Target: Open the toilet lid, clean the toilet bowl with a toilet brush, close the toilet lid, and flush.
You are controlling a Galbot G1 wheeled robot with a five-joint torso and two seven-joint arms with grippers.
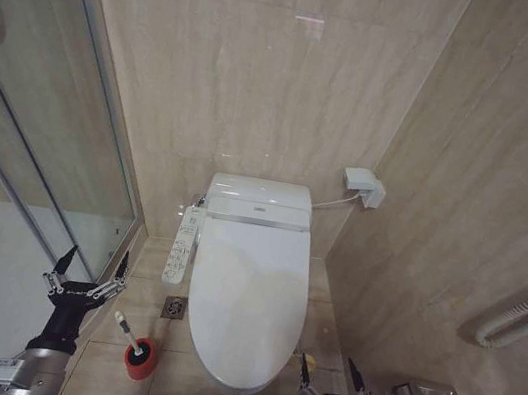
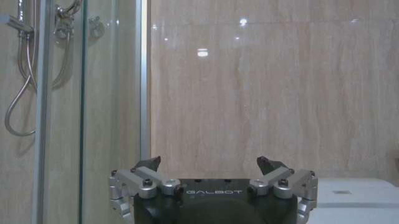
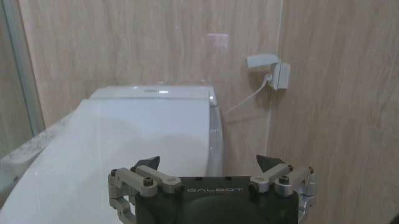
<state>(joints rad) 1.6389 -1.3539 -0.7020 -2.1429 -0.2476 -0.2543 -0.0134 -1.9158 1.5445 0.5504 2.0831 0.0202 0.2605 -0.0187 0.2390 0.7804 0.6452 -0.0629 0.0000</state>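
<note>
We hold both tools wide and empty: left tool (image 1: 83, 281) near the toilet brush (image 1: 129, 333), right tool (image 1: 332, 378) beside the closed toilet lid (image 1: 246, 291), ready for lifting.

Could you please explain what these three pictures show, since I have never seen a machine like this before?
This is a wheeled robot with two arms, standing in a bathroom. The wide picture comes from a camera on its head, looking down. The other two come from cameras on its wrists, so each shows that arm's own claw up close.

The left gripper hangs open beside the glass shower wall, holding nothing. The right gripper is also open and empty, low beside the toilet's front.

Between them is the toilet, its toilet lid closed. A control panel sticks out along one side. On the floor stands the toilet brush in its red holder. On the wall is a power socket with a cable to the toilet.
</note>
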